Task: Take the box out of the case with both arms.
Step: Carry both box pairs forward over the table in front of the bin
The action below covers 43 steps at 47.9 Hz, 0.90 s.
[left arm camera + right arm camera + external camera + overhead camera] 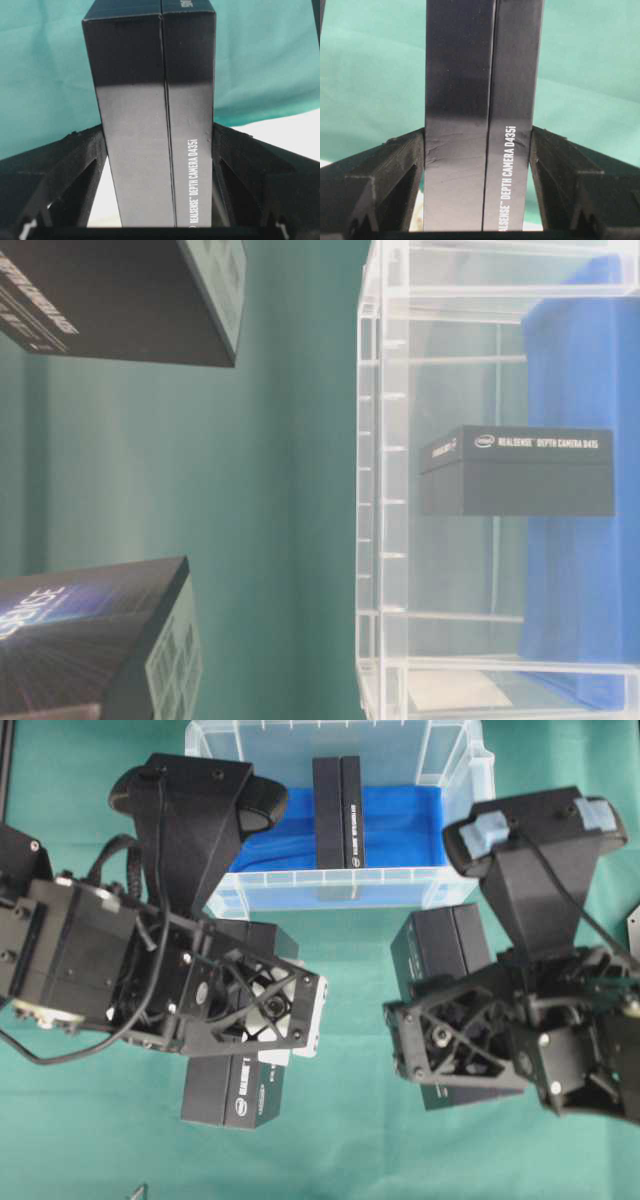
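Now, with each gripper clamped on its own RealSense box and outside the case, we set both down gently before reaching the third box.

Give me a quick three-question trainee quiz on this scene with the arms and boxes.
1. True or false: the case still holds a black box.
2. How many boxes are outside the case?
3. What does the left gripper hold: A nothing, B a box, C the case?

Key: 1 true. 2 two, the left one and another in the right gripper, box at. 3 B.
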Each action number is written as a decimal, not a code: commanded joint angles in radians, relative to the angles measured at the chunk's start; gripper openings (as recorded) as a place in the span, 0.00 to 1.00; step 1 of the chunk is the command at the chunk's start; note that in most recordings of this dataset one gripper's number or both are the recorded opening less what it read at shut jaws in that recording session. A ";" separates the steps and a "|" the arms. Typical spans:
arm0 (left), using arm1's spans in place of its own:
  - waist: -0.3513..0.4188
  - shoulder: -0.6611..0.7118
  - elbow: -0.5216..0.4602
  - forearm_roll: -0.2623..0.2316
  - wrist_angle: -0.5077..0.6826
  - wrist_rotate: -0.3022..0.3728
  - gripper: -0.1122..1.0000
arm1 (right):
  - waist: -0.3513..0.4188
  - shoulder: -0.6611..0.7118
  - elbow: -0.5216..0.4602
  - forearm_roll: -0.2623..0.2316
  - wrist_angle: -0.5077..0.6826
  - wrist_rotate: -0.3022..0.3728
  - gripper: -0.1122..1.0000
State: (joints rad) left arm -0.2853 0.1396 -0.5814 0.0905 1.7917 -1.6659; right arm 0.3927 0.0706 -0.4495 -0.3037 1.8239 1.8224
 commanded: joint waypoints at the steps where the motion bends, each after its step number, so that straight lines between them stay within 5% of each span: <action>1: -0.012 -0.018 -0.014 0.003 -0.005 -0.003 0.68 | 0.011 -0.012 -0.034 -0.008 0.012 0.002 0.69; 43: -0.021 -0.020 -0.006 0.009 -0.003 -0.028 0.68 | 0.021 -0.005 -0.046 -0.011 0.014 0.009 0.69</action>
State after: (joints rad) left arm -0.3053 0.1381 -0.5752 0.0951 1.7917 -1.6920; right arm 0.4080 0.0798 -0.4709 -0.3068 1.8346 1.8300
